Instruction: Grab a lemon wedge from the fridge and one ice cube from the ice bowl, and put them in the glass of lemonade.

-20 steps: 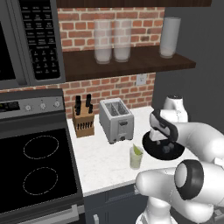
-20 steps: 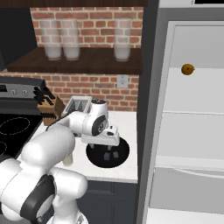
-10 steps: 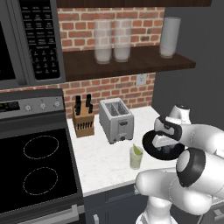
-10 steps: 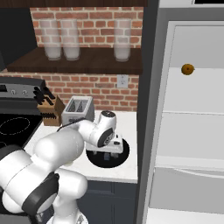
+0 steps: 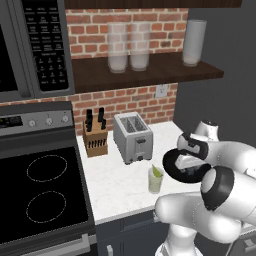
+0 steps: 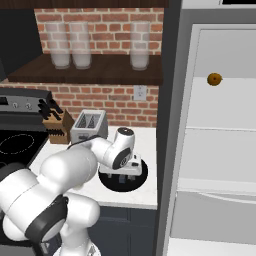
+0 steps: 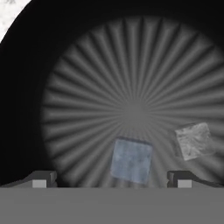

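- Up close, my hand view has two ice cubes [image 7: 131, 160] lower centre in the bowl [image 7: 26, 87], gripper [image 7: 111, 179] spread open, empty.
- Rightward, I see the fridge [image 6: 220, 150], upper right.

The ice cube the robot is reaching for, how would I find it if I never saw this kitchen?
Find the grey toaster on the white counter; right of it sits a wide black ice bowl. Two ice cubes lie inside. The ice cube in line with the open gripper is bluish and smooth, while the other cube beside it looks whiter and crinkly.
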### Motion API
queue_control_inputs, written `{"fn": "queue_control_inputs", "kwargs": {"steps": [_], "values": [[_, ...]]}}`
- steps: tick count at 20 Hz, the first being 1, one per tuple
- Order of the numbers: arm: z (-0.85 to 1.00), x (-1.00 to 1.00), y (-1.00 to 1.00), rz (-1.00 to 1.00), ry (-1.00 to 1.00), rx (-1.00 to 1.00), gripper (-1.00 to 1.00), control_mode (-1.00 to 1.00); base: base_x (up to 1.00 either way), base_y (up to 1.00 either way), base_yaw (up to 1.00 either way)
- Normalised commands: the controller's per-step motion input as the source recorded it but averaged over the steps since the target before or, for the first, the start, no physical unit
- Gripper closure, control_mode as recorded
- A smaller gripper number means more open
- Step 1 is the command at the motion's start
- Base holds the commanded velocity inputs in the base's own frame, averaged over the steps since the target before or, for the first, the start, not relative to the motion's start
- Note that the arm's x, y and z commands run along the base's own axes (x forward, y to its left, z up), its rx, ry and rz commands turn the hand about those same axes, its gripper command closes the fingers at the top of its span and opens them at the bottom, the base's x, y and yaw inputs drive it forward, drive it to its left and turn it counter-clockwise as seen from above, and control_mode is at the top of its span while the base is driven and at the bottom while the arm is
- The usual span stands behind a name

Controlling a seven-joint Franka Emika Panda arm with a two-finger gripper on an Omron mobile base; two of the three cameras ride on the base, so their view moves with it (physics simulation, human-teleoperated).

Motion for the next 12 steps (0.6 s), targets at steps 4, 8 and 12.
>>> {"fn": "queue_control_inputs", "kwargs": {"steps": [4, 8, 12], "values": [[-0.06, 0.23, 0.0, 0.0, 0.0, 0.0, -1.0, -1.0, 0.0, 0.0, 0.0], [-0.14, 0.18, -0.01, 0.0, 0.0, 0.0, -1.0, -1.0, 0.0, 0.0, 0.0], [-0.05, 0.02, -0.06, 0.0, 0.01, 0.0, -1.0, -1.0, 0.0, 0.0, 0.0]]}}
